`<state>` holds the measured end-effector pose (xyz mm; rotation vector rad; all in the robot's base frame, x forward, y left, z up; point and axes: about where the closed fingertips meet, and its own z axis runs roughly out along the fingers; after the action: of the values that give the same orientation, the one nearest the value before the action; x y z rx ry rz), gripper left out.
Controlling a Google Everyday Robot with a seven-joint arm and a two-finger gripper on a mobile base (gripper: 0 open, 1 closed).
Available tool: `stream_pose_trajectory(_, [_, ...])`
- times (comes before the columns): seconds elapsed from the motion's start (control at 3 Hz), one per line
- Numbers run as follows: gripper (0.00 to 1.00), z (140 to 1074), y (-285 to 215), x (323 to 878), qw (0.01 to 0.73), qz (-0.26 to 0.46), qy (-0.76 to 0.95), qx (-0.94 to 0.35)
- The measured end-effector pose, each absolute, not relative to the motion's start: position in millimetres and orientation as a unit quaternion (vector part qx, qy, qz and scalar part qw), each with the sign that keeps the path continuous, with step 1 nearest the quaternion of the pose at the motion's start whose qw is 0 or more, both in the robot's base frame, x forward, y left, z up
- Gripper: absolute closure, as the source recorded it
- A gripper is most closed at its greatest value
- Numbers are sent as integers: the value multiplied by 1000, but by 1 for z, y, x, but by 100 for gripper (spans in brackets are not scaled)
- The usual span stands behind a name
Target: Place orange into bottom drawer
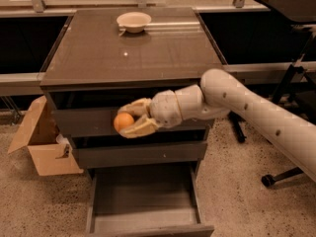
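My gripper (127, 119) is shut on the orange (123, 122), a small round orange fruit held between two cream fingers. It hangs in front of the cabinet's upper drawer front, above the bottom drawer (143, 201). The bottom drawer is pulled out and its plain grey floor shows. My arm (247, 105) reaches in from the right.
A shallow white bowl (134, 21) sits at the back of the cabinet top (133, 53). An open cardboard box (42, 142) stands on the floor to the left. An office chair base (284, 174) and a dark desk (291, 4) are at the right.
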<state>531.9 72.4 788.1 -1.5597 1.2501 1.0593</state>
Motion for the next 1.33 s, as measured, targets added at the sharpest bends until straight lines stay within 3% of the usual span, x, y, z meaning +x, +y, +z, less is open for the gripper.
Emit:
stream_pose_trajectory(0.67, [100, 674, 23, 503, 439, 477, 518, -558])
stream_pose_trajectory(1.33, [100, 640, 3, 504, 418, 468, 540, -561])
